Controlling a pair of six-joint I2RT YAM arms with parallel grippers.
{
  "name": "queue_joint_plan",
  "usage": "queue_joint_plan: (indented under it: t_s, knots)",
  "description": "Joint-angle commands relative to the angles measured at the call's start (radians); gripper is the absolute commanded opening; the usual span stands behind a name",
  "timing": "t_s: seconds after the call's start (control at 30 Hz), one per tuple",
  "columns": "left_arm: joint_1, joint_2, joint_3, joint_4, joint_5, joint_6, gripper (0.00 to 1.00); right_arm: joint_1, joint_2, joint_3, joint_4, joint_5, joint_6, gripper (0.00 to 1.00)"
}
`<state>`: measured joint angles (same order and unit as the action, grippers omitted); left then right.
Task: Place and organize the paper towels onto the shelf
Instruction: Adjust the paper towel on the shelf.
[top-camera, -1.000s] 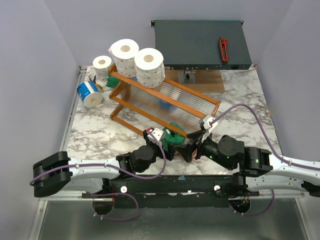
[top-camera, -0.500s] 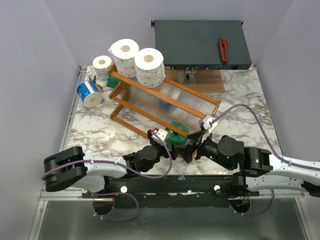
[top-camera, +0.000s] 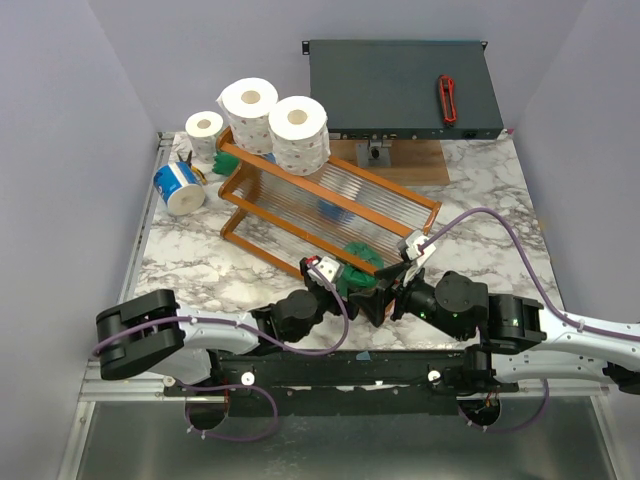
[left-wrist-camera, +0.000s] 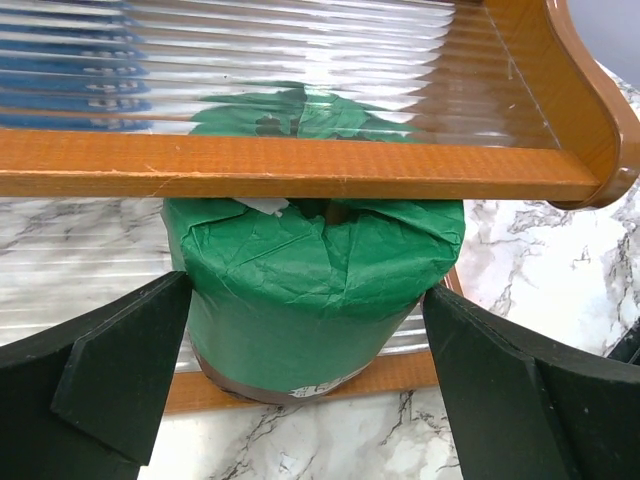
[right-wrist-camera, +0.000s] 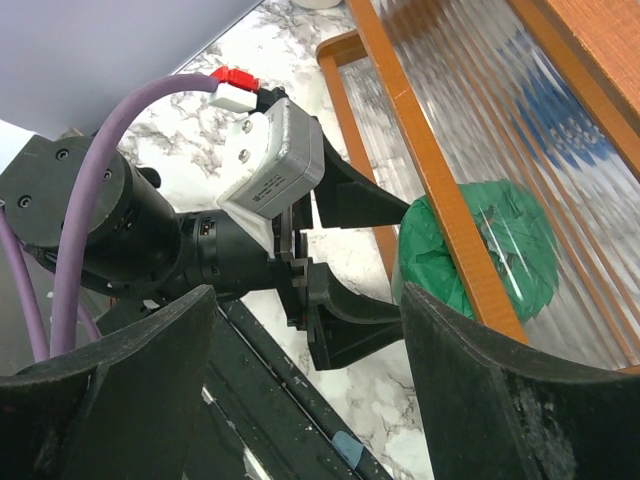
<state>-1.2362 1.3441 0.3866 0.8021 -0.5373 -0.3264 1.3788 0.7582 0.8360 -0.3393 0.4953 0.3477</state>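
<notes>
The shelf (top-camera: 400, 195) lies slantwise across the table. Two white paper towels (top-camera: 248, 110) (top-camera: 298, 130) stand on its far left end. A green-wrapped roll (top-camera: 355, 262) sits at the near right end of the lowest tier, under the wooden rail (left-wrist-camera: 300, 165). My left gripper (top-camera: 343, 281) (left-wrist-camera: 308, 300) is open, and its fingers (left-wrist-camera: 120, 370) flank this green roll (left-wrist-camera: 320, 270) closely. My right gripper (top-camera: 385, 295) (right-wrist-camera: 310, 330) is open and empty just to the right, facing the left gripper and the green roll (right-wrist-camera: 500, 250). A blue roll (top-camera: 330, 208) shows inside the shelf.
A small white roll (top-camera: 205, 128), a blue-wrapped roll (top-camera: 180, 188) and a green roll (top-camera: 225, 160) lie by the shelf's far left end. A dark grey metal box (top-camera: 400, 90) with a red-handled tool (top-camera: 447, 98) stands at the back, and a wooden board (top-camera: 400, 160) lies before it.
The left arm has reached forward and to the right, sliding the green roll along between its open fingers. The right arm and the other rolls have not moved.
</notes>
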Motion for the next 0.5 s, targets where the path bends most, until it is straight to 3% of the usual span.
queue_joint_plan:
  t_s: [0.0, 0.47]
  knots:
    - [0.007, -0.017, -0.022, 0.048, 0.061, -0.003, 0.98, -0.002, -0.007, -0.014, -0.006, -0.007, 0.004, 0.77]
    - [0.014, 0.135, 0.076, 0.088, 0.126, 0.016, 0.98, -0.002, -0.011, 0.002, -0.043, -0.008, 0.026, 0.77]
